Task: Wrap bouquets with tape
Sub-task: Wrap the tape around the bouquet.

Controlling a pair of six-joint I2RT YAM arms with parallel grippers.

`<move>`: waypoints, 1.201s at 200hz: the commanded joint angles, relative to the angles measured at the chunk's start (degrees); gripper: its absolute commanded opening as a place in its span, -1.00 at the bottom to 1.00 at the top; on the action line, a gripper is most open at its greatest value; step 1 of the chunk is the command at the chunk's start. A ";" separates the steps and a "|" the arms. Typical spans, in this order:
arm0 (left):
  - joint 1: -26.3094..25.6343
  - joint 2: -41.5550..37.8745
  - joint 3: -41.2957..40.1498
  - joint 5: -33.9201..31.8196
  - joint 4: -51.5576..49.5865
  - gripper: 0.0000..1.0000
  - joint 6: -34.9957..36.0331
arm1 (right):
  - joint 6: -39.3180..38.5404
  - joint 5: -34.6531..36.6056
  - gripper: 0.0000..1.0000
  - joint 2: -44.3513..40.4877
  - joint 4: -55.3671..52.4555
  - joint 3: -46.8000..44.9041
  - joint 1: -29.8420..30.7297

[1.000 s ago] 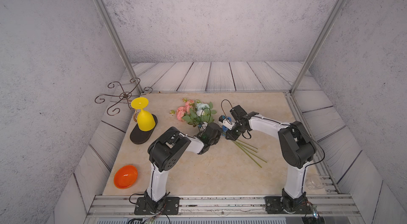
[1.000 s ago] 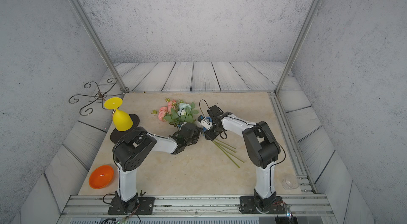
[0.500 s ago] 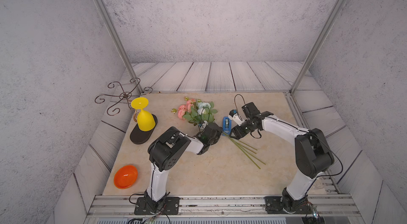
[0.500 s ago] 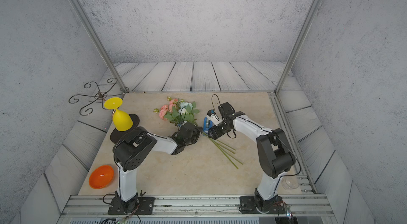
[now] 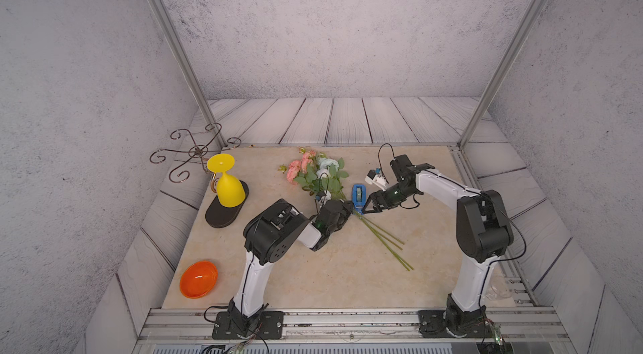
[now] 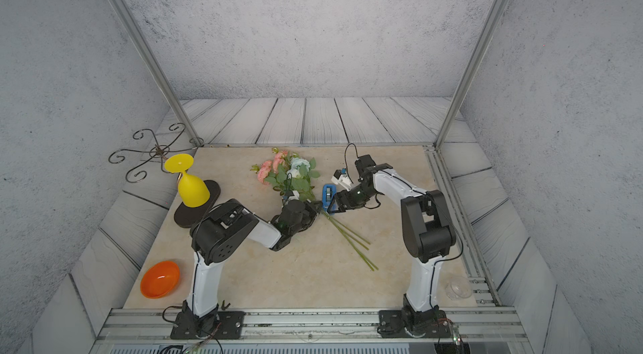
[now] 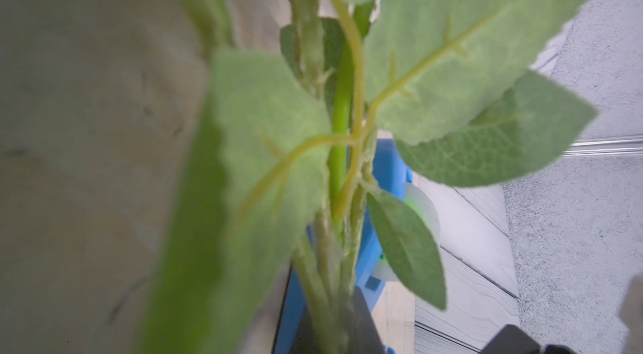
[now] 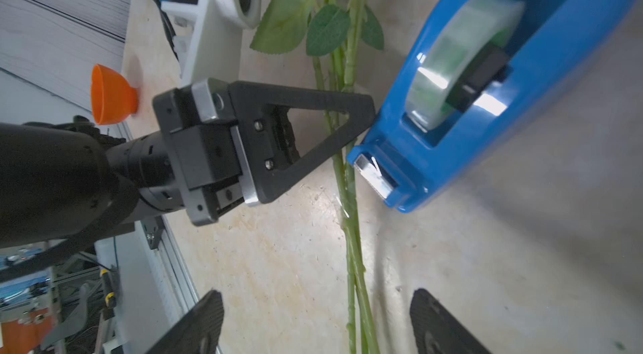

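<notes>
- left gripper (image 8: 360, 122) is clamped on the bouquet (image 5: 320, 174) stems (image 8: 351, 241), guessing it bunches them for taping.
- right gripper (image 8: 320, 324) is spread wide and empty, hovering over the bare stems next to the tape (image 5: 358, 194).
- tape sits just beside the left gripper, so it's cramped there; goblet (image 5: 228, 185) and bowl (image 5: 198, 279) are well off.

- Looks like a robotics lab test cell.
- Walled with grey backdrop panels (image 5: 330, 21), framed by aluminium posts (image 5: 173, 39).
- Edged at 6 o'clock by a slotted mounting rail (image 5: 348, 321).
</notes>
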 commanded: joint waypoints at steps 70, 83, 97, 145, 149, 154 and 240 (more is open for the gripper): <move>0.84 3.31 -1.33 -2.77 12.68 -1.00 3.87 | 3.98 0.07 0.49 9.89 1.13 0.73 1.71; 1.01 3.46 -1.32 -2.86 14.21 -1.00 4.11 | 4.61 -0.54 0.45 10.33 2.48 0.57 1.76; 1.26 2.50 -1.05 -2.21 14.24 -1.00 5.68 | 4.54 -1.07 0.40 10.87 3.43 0.86 1.68; 1.28 4.15 -1.18 -2.68 17.60 -1.00 5.65 | 6.59 -4.83 -0.02 12.90 6.53 2.94 1.32; 1.20 4.62 -1.14 -2.73 18.56 -1.00 5.63 | 6.89 -4.75 -0.03 12.92 6.66 2.85 1.33; 1.12 4.92 -1.22 -2.81 19.32 -1.00 5.56 | 7.19 -4.46 -0.10 12.85 6.92 2.60 1.35; 1.21 3.20 -1.40 -1.63 16.98 -1.00 6.89 | 11.66 4.02 -1.00 5.81 16.56 -5.74 1.46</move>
